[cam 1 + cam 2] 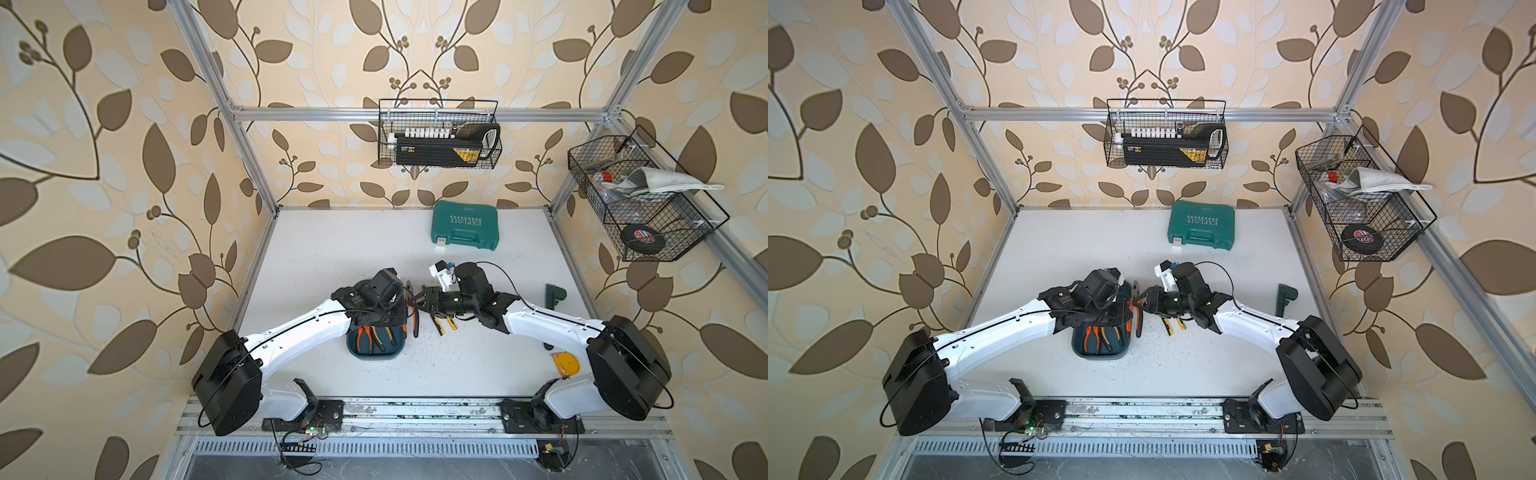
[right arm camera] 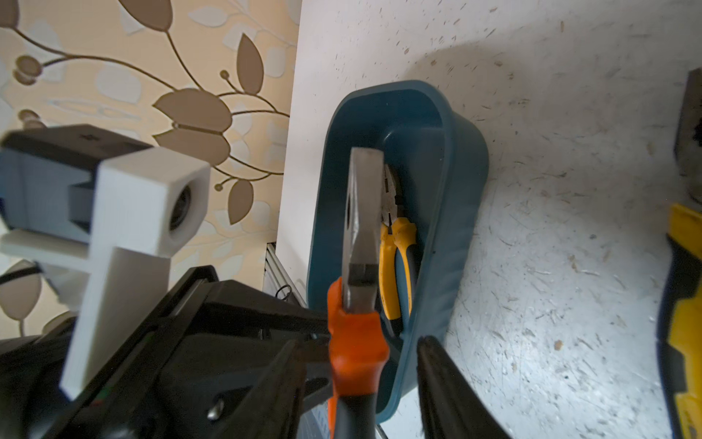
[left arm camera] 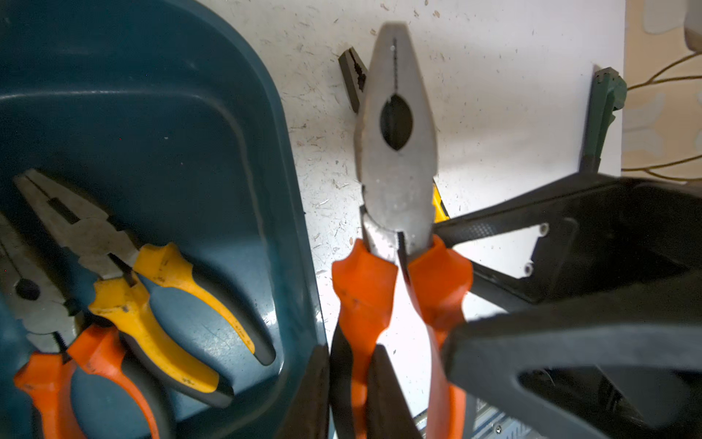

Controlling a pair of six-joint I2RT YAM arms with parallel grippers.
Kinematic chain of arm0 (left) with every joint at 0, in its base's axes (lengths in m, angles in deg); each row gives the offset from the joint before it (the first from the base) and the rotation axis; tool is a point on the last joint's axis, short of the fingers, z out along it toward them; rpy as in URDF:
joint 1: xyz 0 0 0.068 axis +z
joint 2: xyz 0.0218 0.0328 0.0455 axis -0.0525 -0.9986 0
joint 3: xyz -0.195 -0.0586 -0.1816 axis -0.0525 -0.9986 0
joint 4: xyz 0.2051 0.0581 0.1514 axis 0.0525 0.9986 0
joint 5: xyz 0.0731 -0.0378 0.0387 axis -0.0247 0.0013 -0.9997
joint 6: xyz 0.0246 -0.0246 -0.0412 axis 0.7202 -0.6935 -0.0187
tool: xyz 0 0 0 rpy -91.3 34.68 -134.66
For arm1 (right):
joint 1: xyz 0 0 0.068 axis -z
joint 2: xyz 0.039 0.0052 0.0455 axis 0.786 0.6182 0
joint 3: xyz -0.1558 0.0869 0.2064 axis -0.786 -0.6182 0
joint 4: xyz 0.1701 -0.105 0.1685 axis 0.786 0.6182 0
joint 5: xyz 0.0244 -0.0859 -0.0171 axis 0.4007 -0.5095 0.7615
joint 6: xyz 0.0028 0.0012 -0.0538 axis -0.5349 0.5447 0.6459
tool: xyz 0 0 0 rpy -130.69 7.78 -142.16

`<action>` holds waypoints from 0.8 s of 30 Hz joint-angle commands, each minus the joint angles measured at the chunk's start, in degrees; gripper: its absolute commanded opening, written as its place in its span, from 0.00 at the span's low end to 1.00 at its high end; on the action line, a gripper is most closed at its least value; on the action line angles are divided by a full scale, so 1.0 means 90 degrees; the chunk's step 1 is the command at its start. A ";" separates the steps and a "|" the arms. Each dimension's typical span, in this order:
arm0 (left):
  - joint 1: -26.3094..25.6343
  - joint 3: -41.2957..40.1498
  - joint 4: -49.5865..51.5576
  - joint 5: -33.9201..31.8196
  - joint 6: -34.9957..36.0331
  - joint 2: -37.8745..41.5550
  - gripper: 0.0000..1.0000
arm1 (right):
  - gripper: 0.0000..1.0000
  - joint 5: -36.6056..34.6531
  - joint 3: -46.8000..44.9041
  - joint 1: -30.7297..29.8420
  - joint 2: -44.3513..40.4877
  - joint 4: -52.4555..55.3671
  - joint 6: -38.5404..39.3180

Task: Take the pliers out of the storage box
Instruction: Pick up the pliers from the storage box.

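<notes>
Left gripper [image 3: 351,399] is clamped on the lower handle end of the orange-and-black combination pliers [image 3: 397,152]. It holds them clear of the counter [image 3: 513,114], just right of the storage box [image 3: 281,125] in the left wrist view, with the head toward the top of the frame. Across from it, the right gripper [image 2: 372,344] straddles the same pliers at the orange collar below the pivot. Its fingers are apart: both show a gap to the sleeve.

I judge these pliers stiff and head-heavy. The steel head carries most of the weight, so a hold far down the handles would let it swing. Bare metal would be slick, but the rubbery sleeves should grip well. The collar near the pivot looks the best place to hold, squeezing across both handles so they cannot splay.

Two more lie in the box, at lower left of the left wrist view: yellow-handled pliers [image 3: 167,304] partly over orange-handled pliers [image 3: 95,361]. A fourth pair, yellow-and-black pliers [image 1: 438,326], lies on the counter just right of the held pair in both top views.
</notes>
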State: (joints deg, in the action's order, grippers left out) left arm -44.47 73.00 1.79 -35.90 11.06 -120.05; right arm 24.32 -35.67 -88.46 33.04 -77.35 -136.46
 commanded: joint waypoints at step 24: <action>-0.0076 0.0341 -0.0290 -0.0043 -0.0206 0.0039 0.39 | 0.00 -0.0290 0.0462 -0.0157 0.0310 0.0293 0.0195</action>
State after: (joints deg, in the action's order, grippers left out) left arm -44.71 73.41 1.49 -37.28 8.92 -120.46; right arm 23.12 -33.20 -89.53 35.77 -76.78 -137.29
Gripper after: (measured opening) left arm 0.364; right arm 0.205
